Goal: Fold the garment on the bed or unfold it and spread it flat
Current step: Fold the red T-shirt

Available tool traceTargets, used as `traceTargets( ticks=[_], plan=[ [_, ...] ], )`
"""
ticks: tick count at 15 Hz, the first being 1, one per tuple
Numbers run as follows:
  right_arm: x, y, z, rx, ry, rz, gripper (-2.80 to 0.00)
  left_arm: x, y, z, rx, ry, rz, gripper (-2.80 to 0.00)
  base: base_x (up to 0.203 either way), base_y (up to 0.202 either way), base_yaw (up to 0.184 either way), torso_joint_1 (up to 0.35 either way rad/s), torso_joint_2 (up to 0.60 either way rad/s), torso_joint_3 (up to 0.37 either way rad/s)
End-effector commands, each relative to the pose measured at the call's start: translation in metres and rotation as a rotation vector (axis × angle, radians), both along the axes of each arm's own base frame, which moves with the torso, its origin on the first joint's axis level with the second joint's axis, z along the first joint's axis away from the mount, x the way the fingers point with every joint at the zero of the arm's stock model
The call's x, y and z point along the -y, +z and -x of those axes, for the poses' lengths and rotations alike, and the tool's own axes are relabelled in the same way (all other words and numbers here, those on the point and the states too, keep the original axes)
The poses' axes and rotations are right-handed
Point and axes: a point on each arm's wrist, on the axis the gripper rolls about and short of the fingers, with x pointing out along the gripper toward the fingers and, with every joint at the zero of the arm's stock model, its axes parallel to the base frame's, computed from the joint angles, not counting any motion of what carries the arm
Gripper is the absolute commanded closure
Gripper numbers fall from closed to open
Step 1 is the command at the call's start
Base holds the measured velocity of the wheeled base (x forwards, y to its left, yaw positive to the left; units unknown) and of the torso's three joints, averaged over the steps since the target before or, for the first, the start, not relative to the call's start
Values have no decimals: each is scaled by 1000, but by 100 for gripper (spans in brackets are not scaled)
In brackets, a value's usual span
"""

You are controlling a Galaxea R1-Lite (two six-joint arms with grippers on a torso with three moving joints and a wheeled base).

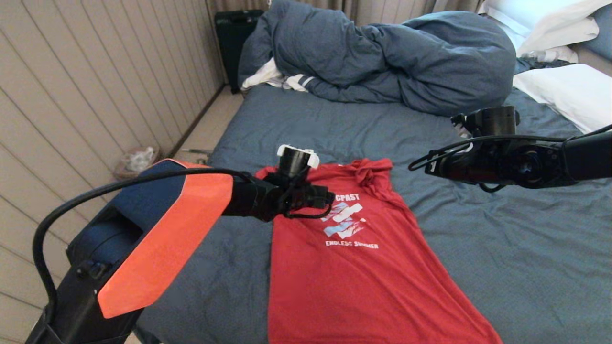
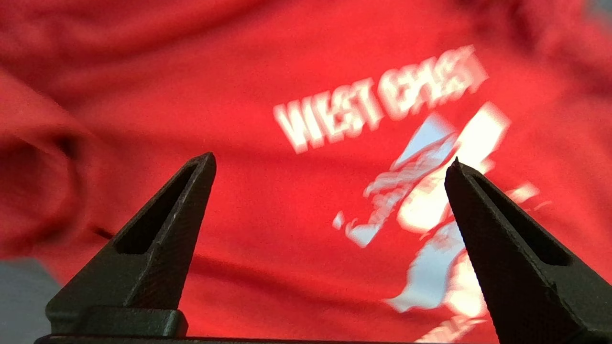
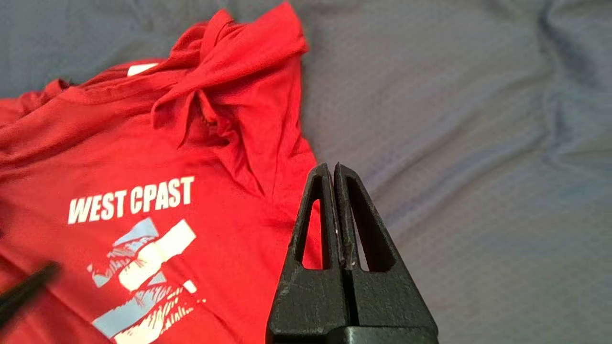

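— Two arms show in the head view. Where's the garment (image 1: 363, 277)?

— Spread chest-up on the bed (image 1: 502, 248), hem toward six o'clock, collar toward twelve. The left tool (image 1: 330, 197) hangs over the chest lettering; the right arm reaches in from three o'clock, its tool over the sheet beside the shirt's shoulder. A duvet (image 1: 382, 57) is heaped at twelve, pillows (image 1: 564, 91) at one to two o'clock.

— What might go wrong?

— My guess: the sleeve at the one o'clock corner of the shirt is bunched and twisted. If the shirt is folded as it lies, that lump gets trapped. And if the left tool bites down mid-chest, it could gather both layers and drag the shirt askew.

— Left wrist view?

— The left tool (image 2: 330, 165) stands wide apart, nothing between its fingers (image 2: 497, 239), only red cloth and the print below. Whether the tips touch the fabric I cannot tell.

— Right wrist view?

— The right tool (image 3: 333, 167) is pressed fully together, empty, hovering at the shirt's edge where red meets the sheet. The knotted sleeve (image 3: 229, 86) lies just beyond it, toward the collar, a white label (image 3: 141, 69) peeking out there.
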Motion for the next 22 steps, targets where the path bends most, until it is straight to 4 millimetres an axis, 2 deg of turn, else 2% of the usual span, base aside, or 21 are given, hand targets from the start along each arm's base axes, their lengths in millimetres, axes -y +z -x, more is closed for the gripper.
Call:
traceTargets(
  ticks=[1, 2, 4, 5, 6, 8, 9, 14, 19, 20, 22],
  plan=[
    [-1, -1, -1, -3, 2, -2, 0, -16, 38, 1, 57, 29, 50, -280, 0, 0, 0, 0, 0, 0],
    [-1, -1, -1, -1, 1, -1, 0, -33, 56, -2, 82, 64, 75, -280, 0, 0, 0, 0, 0, 0],
    [-1, -1, -1, -3, 4, -2, 0, -75, 69, -21, 96, 160, 89, -280, 0, 0, 0, 0, 0, 0],
    [-2, -2, -1, -3, 6, -2, 0, -92, 67, -29, 84, 201, 91, -280, 0, 0, 0, 0, 0, 0],
    [-2, -2, -1, -4, 5, -1, 0, -102, 55, -37, 57, 230, 82, -280, 0, 0, 0, 0, 0, 0],
    [-3, -2, -1, -4, 7, -1, 0, -108, 23, -50, -3, 260, 62, -280, 0, 0, 0, 0, 0, 0],
    [-3, -2, -1, -4, 7, -1, 0, -109, 15, -54, -30, 280, 73, 0, 0, 0, 0, 0, 0, 0],
    [-3, -4, -3, -6, 7, -1, 0, -108, 4, -56, -58, 288, 83, 0, 0, 0, 0, 0, 0, 0],
    [-4, -6, -5, -12, 9, 0, 0, -108, 3, -52, -117, 323, 131, 0, 0, 0, 0, 0, 0, 0],
    [-4, -7, -5, -15, 9, 1, 0, -108, 4, -52, -122, 322, 132, -280, 0, 0, 0, 0, 0, 0],
    [-5, -8, -5, -16, 11, 1, 0, -107, 2, -53, -123, 323, 133, -280, 0, 0, 0, 0, 0, 0]
  ],
)
